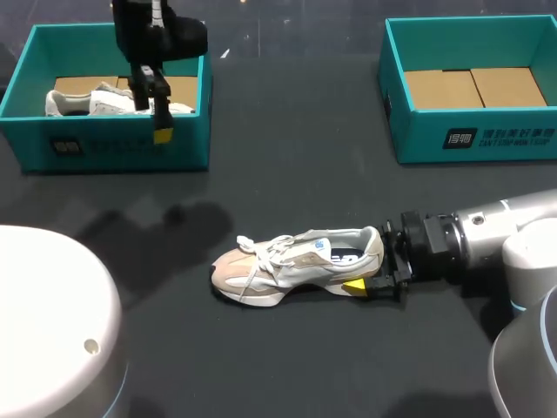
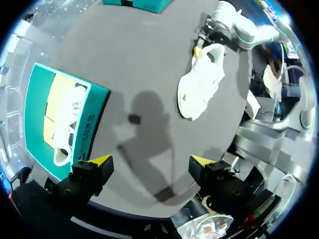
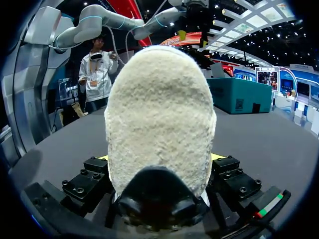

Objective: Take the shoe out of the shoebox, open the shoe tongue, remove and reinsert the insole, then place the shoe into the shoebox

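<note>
Shoe (image 1: 296, 259) lies on its sole on the tabletop (image 1: 287, 157), its heel clamped between the two fingers of the right pincer (image 1: 372, 272), one on each side. The toe points away from that arm. Left pincer (image 2: 149, 164) hangs wide and holds nothing, above the left shoebox (image 1: 113, 148), which contains a second shoe (image 1: 87, 102), well apart from the first. Right shoebox (image 1: 474, 139) shows only its cardboard floor. Judgement: removal from the box is done and opening the tongue is the step in hand. The next move calls for the left pincer to cross to the laces and lift the tongue while the right steadies the heel.
</note>
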Robot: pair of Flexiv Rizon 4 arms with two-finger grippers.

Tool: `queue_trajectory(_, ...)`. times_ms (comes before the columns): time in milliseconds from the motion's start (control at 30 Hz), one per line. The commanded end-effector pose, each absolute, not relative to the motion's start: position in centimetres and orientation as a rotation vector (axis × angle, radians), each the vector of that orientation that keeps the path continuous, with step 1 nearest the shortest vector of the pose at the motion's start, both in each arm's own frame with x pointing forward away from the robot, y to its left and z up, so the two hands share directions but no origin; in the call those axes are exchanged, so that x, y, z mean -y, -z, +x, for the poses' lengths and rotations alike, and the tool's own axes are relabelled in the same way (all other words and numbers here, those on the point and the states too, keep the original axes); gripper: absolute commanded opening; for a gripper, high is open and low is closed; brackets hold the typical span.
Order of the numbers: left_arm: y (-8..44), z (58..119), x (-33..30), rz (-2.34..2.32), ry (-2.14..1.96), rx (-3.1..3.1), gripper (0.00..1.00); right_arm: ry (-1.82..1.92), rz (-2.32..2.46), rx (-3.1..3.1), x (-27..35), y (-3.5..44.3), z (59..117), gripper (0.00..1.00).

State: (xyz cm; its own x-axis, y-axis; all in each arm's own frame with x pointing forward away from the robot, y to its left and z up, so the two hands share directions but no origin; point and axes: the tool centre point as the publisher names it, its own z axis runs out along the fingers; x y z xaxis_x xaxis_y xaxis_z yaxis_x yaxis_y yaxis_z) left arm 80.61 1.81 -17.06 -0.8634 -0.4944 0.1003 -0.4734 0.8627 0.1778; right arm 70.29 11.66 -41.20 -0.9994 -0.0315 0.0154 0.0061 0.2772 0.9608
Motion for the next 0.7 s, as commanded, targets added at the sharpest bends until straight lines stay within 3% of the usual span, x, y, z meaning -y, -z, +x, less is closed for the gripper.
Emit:
queue_trajectory(33, 17.0, 80.3, -1.9, 1.277, 0.213, 2.786, 1.00, 1.865, 0.023, 2.490, -11.8, 41.2, 70.3, 0.00)
queue_trajectory(200, 17.0, 80.0, -1.7, 1.285, 0.188, 2.778, 1.00, 1.865, 0.023, 2.490, -11.8, 41.2, 70.3, 0.00)
queue_trajectory(700, 18.8, 70.3, 8.6, 2.102, -0.141, 2.360, 1.00, 1.865, 0.023, 2.490, -11.8, 41.2, 70.3, 0.00)
